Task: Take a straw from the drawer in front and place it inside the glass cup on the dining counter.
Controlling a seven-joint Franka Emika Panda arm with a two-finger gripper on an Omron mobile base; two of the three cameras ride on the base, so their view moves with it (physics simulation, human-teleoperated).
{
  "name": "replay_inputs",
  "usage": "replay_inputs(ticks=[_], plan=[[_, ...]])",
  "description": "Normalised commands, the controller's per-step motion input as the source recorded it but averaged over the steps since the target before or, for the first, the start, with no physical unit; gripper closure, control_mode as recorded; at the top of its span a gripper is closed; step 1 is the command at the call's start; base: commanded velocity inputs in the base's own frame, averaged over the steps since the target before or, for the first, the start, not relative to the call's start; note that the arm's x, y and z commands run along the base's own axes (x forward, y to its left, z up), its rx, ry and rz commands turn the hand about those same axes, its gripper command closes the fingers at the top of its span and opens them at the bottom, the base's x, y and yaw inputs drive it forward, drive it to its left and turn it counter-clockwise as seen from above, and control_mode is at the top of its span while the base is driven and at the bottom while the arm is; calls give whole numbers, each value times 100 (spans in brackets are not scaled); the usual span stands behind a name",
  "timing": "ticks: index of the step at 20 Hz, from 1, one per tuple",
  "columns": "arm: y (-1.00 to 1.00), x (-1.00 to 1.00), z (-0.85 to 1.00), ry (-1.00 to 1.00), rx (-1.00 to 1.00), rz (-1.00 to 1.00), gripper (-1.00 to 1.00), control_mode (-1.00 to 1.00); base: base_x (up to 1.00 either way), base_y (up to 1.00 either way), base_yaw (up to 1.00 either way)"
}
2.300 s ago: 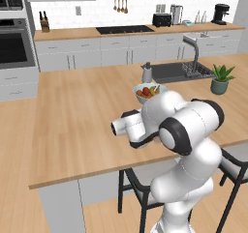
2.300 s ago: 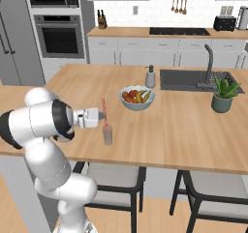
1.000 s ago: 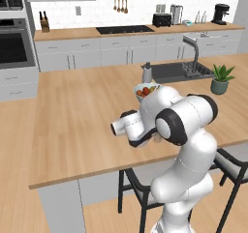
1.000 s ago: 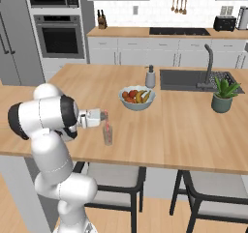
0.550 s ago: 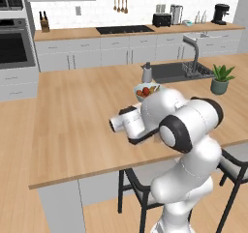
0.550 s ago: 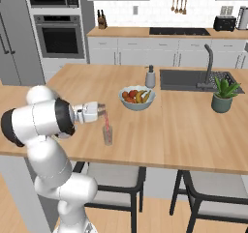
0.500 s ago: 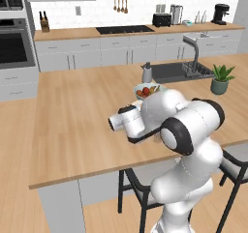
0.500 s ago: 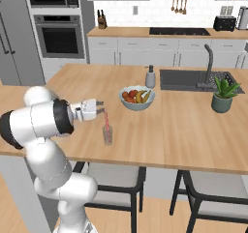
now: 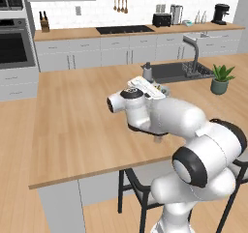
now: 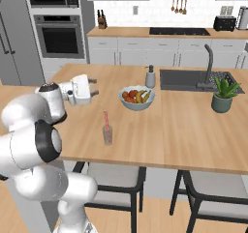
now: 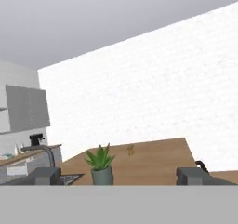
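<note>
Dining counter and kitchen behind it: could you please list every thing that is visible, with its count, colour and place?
dining counter: one, light wood top, centre.
glass cup: one, clear, near front edge of counter.
straw: one, red, standing in the glass cup.
fruit bowl: one, white, mid counter.
soap dispenser: one, grey, beside the sink.
sink: one, dark, set in counter, with faucet.
potted plant: one, green in grey pot, right of sink.
stools: two, black, under front edge.
oven: one, black, back wall.
toaster: one, dark, rear worktop.
knife block: one, brown, rear worktop.
gripper: one, dark fingers, open, raised left of the bowl.
</note>
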Motion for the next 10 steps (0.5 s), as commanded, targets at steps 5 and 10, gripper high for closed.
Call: replay_inputs(ticks=[5,10], plan=[[-31,-67,83,46,63,16,-100,-100,0,0,0],[-22,-74,29,68,69,15,-100,-100,0,0,0]])
